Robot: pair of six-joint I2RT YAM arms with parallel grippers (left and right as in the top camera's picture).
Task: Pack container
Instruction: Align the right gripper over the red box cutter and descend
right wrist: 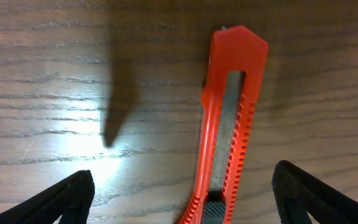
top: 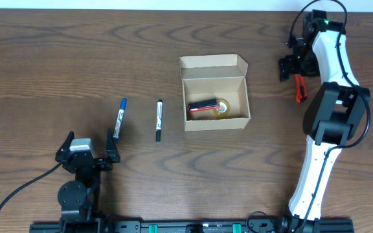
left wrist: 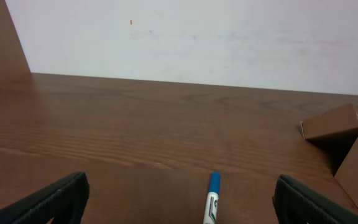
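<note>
The right gripper (right wrist: 180, 190) is held spread over an orange knife (right wrist: 229, 124), at three o'clock of the container (top: 215, 123). The left gripper (left wrist: 182, 199) is released.

White right arm (top: 334, 55) with black joints; black left end effector (top: 87, 139), black cable (top: 24, 188).

small plain tan cardboard box (top: 216, 123), upright, lid flap (top: 212, 63) open and tipped back on the far side, side tabs out, roughly mid table (top: 57, 58), couple of items (top: 206, 107) inside
</note>
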